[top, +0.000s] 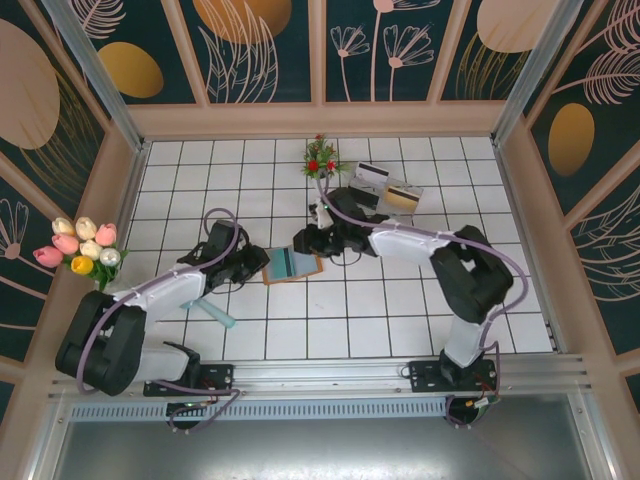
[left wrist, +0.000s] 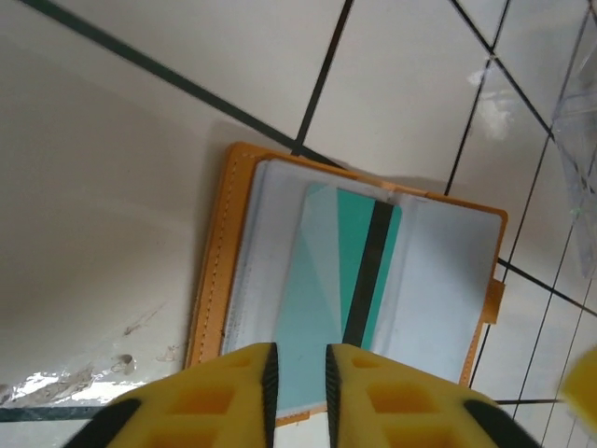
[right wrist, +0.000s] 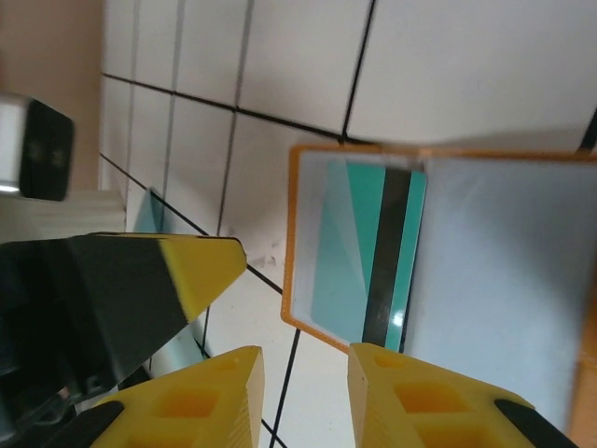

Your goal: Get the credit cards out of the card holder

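Fingers point(left wrist: 215, 392) nearly meet on the left gripper point(left wrist: 298, 369) (grip unclear), slightly apart and empty on the right gripper point(right wrist: 306, 383), both at the card holder point(left wrist: 438, 280). White tiles point(top: 400, 300), floral walls point(top: 250, 50); it lies open, orange, teal credit card point(left wrist: 326, 271) inside.

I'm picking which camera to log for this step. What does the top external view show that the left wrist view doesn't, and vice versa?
Top external adds the left arm, the right arm, tulips, red flowers, a white striped card, a tan card and a loose teal scraper. Left wrist adds the card holder's stitching and the left tool up close, fingers nearly together. Shared: the open holder with its teal card on white tiles.
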Available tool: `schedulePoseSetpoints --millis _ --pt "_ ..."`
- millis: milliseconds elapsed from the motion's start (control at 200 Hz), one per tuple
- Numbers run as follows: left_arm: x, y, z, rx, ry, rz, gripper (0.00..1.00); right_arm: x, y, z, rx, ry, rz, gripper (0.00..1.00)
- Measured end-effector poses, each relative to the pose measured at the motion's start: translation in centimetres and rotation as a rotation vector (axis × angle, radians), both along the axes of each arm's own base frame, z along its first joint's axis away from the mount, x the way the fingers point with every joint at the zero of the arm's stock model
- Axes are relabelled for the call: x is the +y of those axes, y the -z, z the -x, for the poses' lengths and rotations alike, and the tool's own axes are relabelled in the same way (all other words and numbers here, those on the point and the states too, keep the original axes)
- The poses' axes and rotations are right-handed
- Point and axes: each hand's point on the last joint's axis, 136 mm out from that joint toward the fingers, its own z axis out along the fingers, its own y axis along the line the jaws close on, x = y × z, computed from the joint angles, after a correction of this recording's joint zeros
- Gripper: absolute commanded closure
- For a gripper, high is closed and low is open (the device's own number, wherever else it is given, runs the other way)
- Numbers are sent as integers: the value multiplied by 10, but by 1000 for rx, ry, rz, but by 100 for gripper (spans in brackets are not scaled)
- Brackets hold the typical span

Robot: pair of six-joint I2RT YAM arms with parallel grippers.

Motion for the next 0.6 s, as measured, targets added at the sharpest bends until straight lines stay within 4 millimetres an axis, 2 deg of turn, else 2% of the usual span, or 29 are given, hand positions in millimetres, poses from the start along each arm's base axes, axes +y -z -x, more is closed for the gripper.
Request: schedulePoseSetpoints --millis 130,210,495,600 --pt "-3 11 1 31 14 3 90 8 30 3 89 16 32 73" --pt "-5 17 2 48 22 8 92 13 39 -2 109 21 40 74" --pt "-13 23 -5 64 44 21 94 21 40 -13 105 37 40 74" --pt "-15 27 -8 75 45 19 94 21 48 -16 114 46 64 74"
